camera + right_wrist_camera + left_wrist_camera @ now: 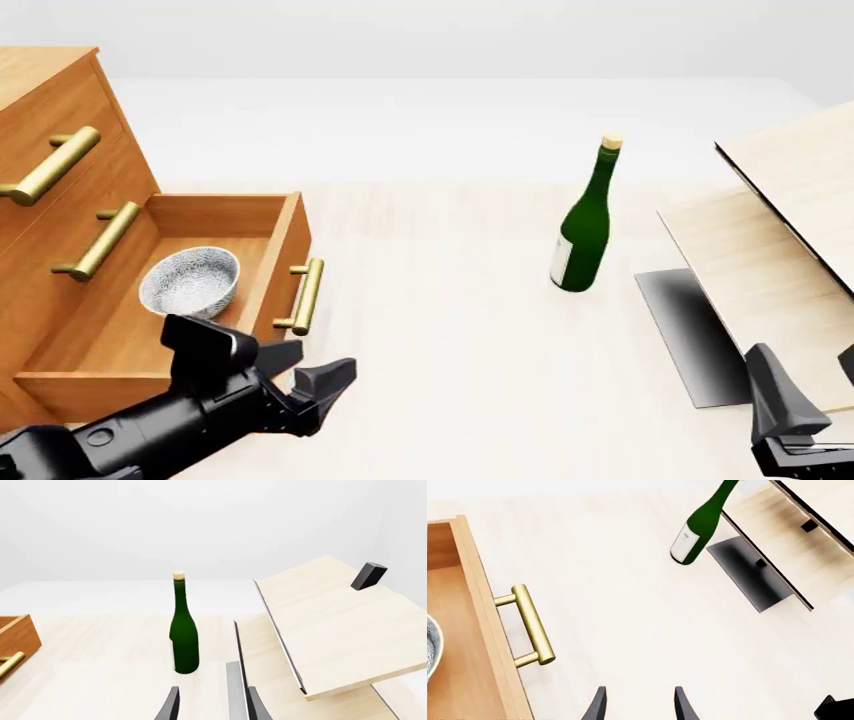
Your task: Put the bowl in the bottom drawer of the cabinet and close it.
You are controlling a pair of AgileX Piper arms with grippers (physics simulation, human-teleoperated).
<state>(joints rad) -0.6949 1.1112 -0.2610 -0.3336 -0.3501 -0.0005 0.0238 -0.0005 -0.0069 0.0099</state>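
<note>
The bowl (191, 281) already sits in the open bottom drawer (94, 352) of the cabinet (47, 110), ahead and left of the left tool (324, 383). That tool, parted and empty, should press squarely on the drawer's front panel near its near end, clear of the brass handle (306, 296). The right tool (212, 704) is open, idle.

speckled white bowl (191, 281) upright inside open bottom drawer (274, 268); orange-brown cabinet (54, 120)

Bright, even, sharp renders; one soft dark shadow under the boards (787, 240).
</note>
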